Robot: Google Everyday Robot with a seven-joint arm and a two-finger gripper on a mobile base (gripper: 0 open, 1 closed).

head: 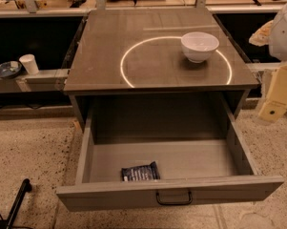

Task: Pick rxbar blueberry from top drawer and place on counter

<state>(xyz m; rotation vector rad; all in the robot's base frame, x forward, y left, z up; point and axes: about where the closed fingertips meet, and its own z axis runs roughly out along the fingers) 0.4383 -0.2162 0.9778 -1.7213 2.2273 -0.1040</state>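
lying flat on the floor of the top drawer point(195, 161), the rxbar blueberry point(140, 171) sits just behind the drawer front, left of the black handle point(174, 197). its long axis runs roughly left to right, near parallel to the drawer front, with a slight tilt. the drawer stands open. the tool point(275, 101) hangs at the right edge of the view, beside the right end of the counter surface point(109, 56) and above the drawer's right wall. no object shows in it; it is fully open. from the tool, the bar lies down and well to the left. judgement: the coming move calls for a leftward, descending reach into the drawer, with the grip set across the bar's short width. a white bowl point(199, 46) stands on the counter surface, well apart from the bar.
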